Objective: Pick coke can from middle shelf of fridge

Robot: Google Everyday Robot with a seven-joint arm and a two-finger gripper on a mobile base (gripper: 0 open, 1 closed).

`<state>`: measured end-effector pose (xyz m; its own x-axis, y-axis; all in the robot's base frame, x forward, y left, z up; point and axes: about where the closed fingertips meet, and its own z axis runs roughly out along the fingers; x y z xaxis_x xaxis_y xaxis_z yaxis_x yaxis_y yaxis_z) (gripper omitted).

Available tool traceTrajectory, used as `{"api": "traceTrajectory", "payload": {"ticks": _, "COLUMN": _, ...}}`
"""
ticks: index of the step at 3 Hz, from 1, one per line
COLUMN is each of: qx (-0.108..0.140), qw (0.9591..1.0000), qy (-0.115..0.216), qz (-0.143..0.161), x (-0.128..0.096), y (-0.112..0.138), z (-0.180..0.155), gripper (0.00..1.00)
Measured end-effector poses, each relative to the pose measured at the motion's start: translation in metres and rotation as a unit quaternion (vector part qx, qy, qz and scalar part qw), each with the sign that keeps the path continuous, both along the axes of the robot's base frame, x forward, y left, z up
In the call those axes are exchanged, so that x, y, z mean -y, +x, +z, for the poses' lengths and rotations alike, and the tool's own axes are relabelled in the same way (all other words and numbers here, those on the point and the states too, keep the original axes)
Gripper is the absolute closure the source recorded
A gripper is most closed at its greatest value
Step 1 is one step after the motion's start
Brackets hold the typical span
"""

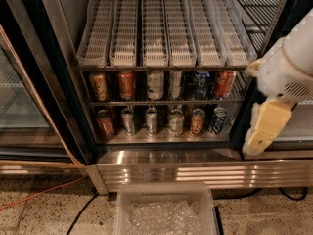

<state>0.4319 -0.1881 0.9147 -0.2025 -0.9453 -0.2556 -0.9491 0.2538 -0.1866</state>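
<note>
From the camera view, the gripper (264, 127) hangs at the right edge, outside the fridge (171, 173) and level with its lower cans; it is spread wide. The coke can (127, 84) stands upright on the middle shelf (161, 102), at the far right, close beside a dark blue can. I would bring the arm a little left and go in straight and level with the can's body, so the neighbour is not knocked. The white lanes (156, 28) above look empty. Six more cans stand on the steel floor below. A clear bin (164, 189) on the ground holds crinkled clear material.
</note>
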Motion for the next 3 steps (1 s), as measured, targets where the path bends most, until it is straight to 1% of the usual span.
{"api": "traceTrajectory", "payload": {"ticks": 1, "qx": -0.039, "qw": 0.9990, "qy": 0.016, "qz": 0.010, "x": -0.026, "y": -0.013, "z": -0.063, "gripper": 0.00}}
{"api": "traceTrajectory", "payload": {"ticks": 2, "qx": -0.066, "qw": 0.9972, "qy": 0.023, "qz": 0.029, "x": -0.050, "y": -0.033, "z": -0.106, "gripper": 0.00}}
{"api": "traceTrajectory", "payload": {"ticks": 3, "qx": -0.058, "qw": 0.9979, "qy": 0.020, "qz": 0.023, "x": -0.050, "y": -0.035, "z": -0.105, "gripper": 0.00}}
